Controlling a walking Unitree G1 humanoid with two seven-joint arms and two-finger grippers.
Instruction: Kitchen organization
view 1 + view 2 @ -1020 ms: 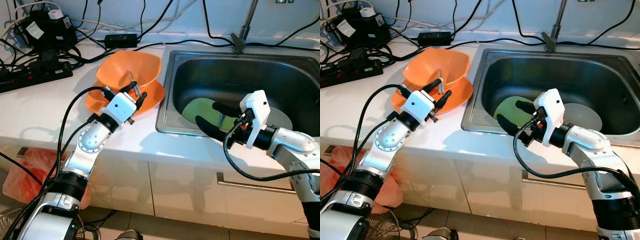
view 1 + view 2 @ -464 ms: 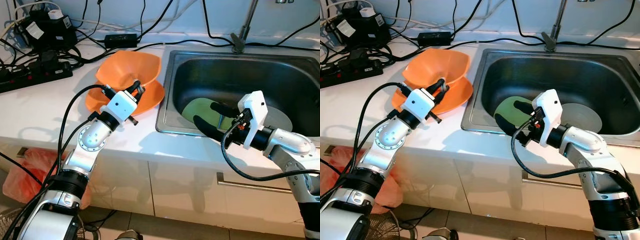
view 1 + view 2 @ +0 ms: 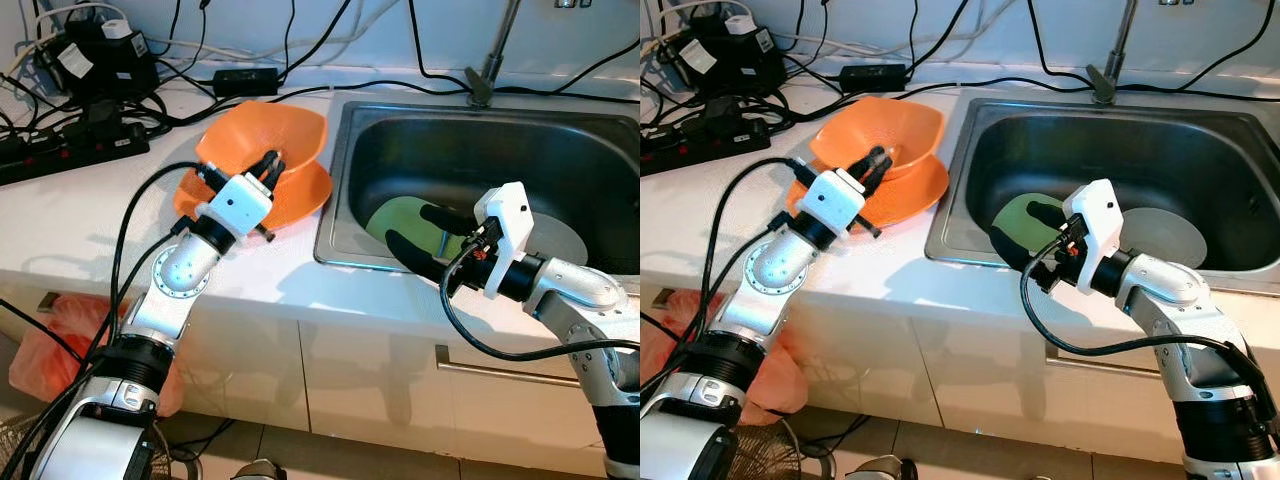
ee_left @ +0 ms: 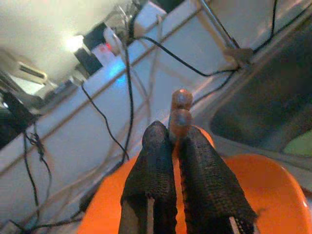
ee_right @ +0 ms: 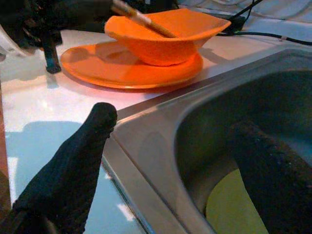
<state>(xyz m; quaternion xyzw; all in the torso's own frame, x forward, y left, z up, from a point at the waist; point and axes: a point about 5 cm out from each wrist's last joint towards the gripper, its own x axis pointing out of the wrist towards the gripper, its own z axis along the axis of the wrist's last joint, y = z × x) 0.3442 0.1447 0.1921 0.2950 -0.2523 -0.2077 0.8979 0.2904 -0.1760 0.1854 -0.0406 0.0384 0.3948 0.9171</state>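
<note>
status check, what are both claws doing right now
Left claw shut on chopsticks, over orange bowl on orange plate. Right claw open at sink front rim, above green plate. Cables behind, nothing blocking.

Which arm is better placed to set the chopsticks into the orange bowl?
Left. The left gripper is shut on the chopsticks right over the orange bowl; the right gripper hangs open at the sink edge.

Before me runs a white countertop with an inset stainless steel sink. Directly on the countertop rest a flat orange plate, a black power strip, a black adapter brick and tangled black cables.
</note>
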